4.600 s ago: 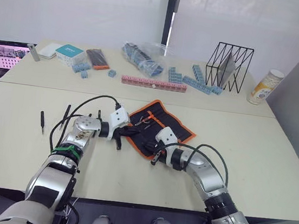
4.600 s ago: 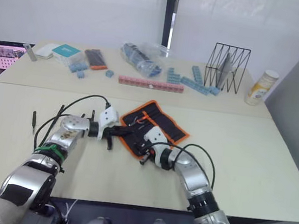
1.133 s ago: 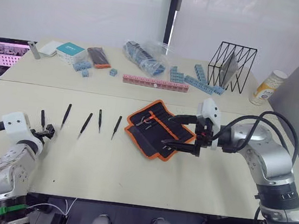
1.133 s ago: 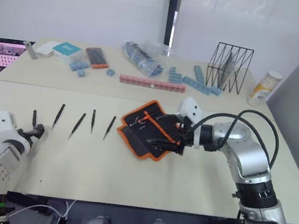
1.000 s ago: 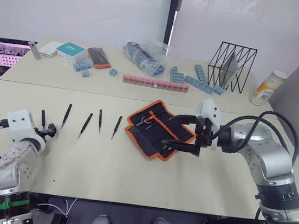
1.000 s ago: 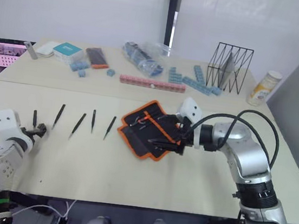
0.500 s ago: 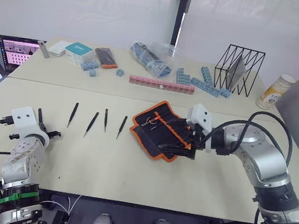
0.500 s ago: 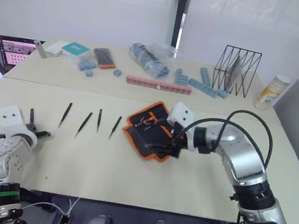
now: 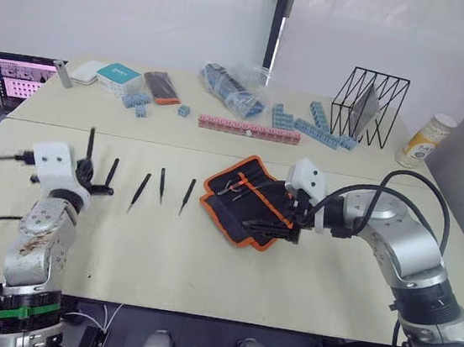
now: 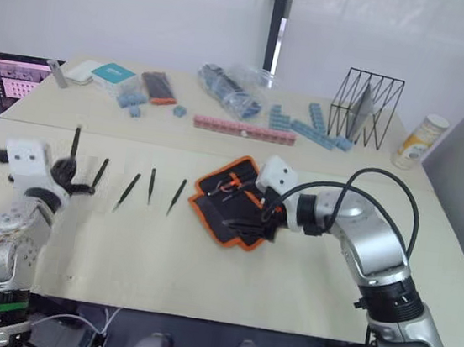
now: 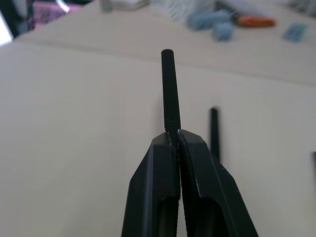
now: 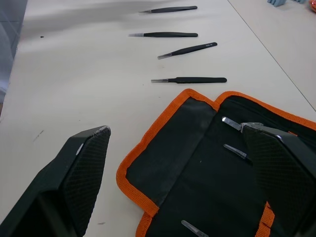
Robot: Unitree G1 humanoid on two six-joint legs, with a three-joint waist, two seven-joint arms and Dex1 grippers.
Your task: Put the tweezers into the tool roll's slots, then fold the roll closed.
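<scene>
left gripper (image 11: 174, 136) clamped on one of the tweezers (image 9: 90, 143), held upright above the table (image 9: 204, 263), gripped low near one end. right gripper (image 12: 182, 163) spread wide, hovering over the near edge of the tool roll (image 9: 250, 197), lying open at mid-table. four more tweezers (image 12: 189, 80) lying in a row between the two arms, apart from the roll. slots (image 12: 237, 148) looked narrow. risks as judged: slim piece could pivot or slip in so short a pinch on the carry; tip could miss a pocket and shove the loose fabric; right fingers could snag the orange trim and bunch the roll unless pressed flat.
</scene>
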